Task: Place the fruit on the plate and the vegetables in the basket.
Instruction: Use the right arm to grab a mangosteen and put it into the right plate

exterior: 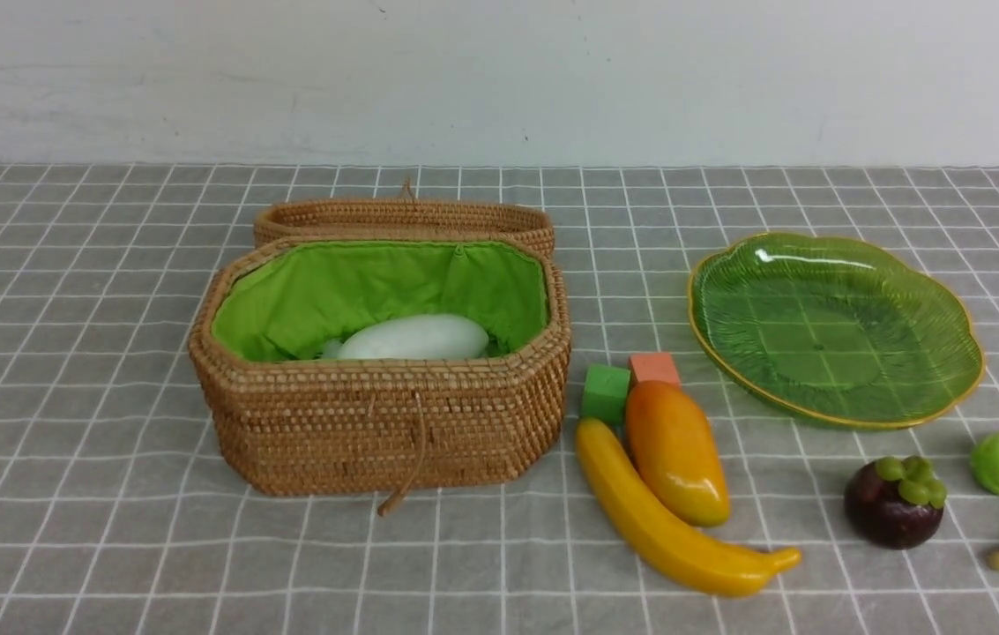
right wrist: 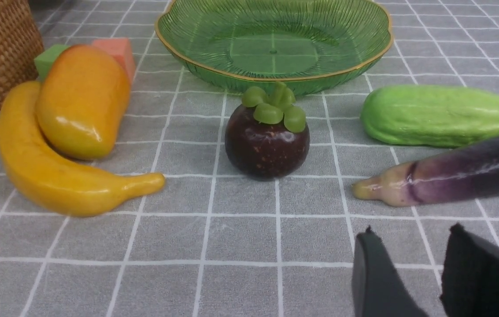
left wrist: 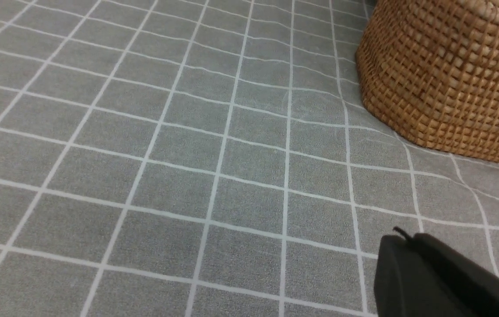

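Left tool (left wrist: 401,237): closed up, nothing in it, over bare cloth on the desk (left wrist: 249,198) near the basket's (exterior: 393,423) near-left side. Probably parked there to stay clear of the work.

Basket, left of centre, lid (exterior: 411,220) folded back on the far side so the mouth is free for drops. Radish (exterior: 415,338) lies inside; looks sorted. Something small and pale beside it, likely its leaves, but the near wall hides too much to be sure.

Right of basket: green cube (exterior: 607,394) and orange cube (exterior: 654,369), not part of the sort. Mango (exterior: 680,450) just near of them, banana (exterior: 667,520) curved along its left and near side; this snug fit probably calls for lifting one without dragging the other.

Plate (exterior: 825,335) far right, bare, flat and wide for fruit. Mangosteen (exterior: 891,503) near of it, cap up, standing apart, so easy to grip round the sides.

Right tool (right wrist: 403,264): partly open, empty, at the near right. Eggplant (right wrist: 460,174) and cucumber (right wrist: 443,115) lie at the right edge, close together; both still need the basket, a long carry left.
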Action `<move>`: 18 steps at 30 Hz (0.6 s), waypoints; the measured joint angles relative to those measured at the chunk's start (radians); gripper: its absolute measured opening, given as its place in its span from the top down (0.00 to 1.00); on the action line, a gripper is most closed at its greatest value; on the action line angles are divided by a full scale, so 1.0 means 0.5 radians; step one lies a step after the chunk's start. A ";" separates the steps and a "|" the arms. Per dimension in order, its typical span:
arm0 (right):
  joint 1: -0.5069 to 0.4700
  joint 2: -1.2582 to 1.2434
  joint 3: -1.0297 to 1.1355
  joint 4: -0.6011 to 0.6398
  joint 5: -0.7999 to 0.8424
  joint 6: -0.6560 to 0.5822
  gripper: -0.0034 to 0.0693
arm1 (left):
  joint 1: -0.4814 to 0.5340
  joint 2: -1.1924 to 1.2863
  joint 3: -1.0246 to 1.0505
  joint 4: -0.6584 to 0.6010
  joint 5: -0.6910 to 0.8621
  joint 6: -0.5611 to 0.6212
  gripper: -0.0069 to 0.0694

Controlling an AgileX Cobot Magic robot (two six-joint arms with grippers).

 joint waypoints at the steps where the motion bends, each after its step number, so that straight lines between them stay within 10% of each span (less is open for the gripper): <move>1: 0.000 0.000 0.000 0.000 0.000 0.000 0.62 | 0.000 0.000 0.000 0.000 0.000 0.000 0.91; 18: 0.000 0.000 0.000 -0.191 -0.002 0.000 0.62 | 0.000 0.000 0.000 0.000 0.000 0.000 0.90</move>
